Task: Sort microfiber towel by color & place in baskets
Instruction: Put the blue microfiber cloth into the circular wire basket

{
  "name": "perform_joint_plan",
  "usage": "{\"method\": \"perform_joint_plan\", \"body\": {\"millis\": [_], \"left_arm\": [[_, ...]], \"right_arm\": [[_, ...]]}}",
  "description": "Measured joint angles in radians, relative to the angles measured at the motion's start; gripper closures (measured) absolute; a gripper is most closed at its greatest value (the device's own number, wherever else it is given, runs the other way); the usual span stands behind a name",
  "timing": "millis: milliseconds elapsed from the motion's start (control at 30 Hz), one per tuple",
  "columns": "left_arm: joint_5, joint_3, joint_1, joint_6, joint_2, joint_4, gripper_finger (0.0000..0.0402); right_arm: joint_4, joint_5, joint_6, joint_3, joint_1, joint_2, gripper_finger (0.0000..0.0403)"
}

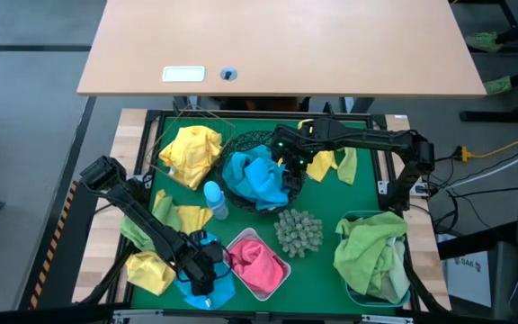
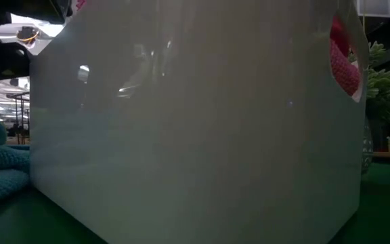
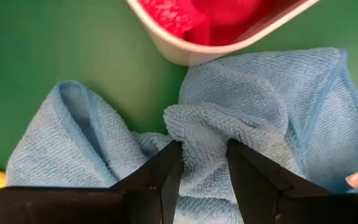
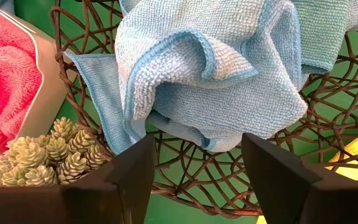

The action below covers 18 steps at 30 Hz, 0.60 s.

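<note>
My left gripper (image 1: 203, 270) (image 3: 204, 163) is at the table's front, part open around a raised fold of a bright blue towel (image 3: 241, 118) (image 1: 207, 288) lying on the green mat beside the white tub (image 1: 281, 270) (image 2: 195, 135). That tub holds a pink towel (image 1: 257, 264) (image 3: 210, 12) (image 2: 344, 68). My right gripper (image 1: 291, 169) (image 4: 194, 168) hangs open over the right rim of the black wire bowl (image 1: 234, 148) (image 4: 185, 180), with nothing between its fingers. Blue towels (image 1: 261, 178) (image 4: 216, 68) fill that bowl.
Yellow towels (image 1: 192, 151) sit heaped at the back left. More yellow cloths (image 1: 149, 270) lie front left. Green towels (image 1: 371, 252) fill the tub at the front right. A spiky ball (image 1: 298, 232) and a blue bottle (image 1: 214, 200) stand mid-table.
</note>
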Motion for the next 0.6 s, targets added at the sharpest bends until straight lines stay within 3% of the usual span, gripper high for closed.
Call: {"method": "perform_joint_plan", "body": {"millis": [133, 333, 600], "left_arm": [[-0.001, 0.000, 0.000, 0.012, 0.000, 0.005, 0.0299], [-0.001, 0.000, 0.000, 0.014, 0.000, 0.004, 0.0386], [0.054, 0.000, 0.000, 0.013, 0.000, 0.004, 0.0398]], "right_arm": [[0.000, 0.000, 0.000, 0.000, 0.000, 0.000, 0.0166], [0.000, 0.000, 0.000, 0.000, 0.000, 0.000, 0.0166], [-0.058, 0.000, 0.000, 0.082, -0.001, -0.001, 0.0166]]}}
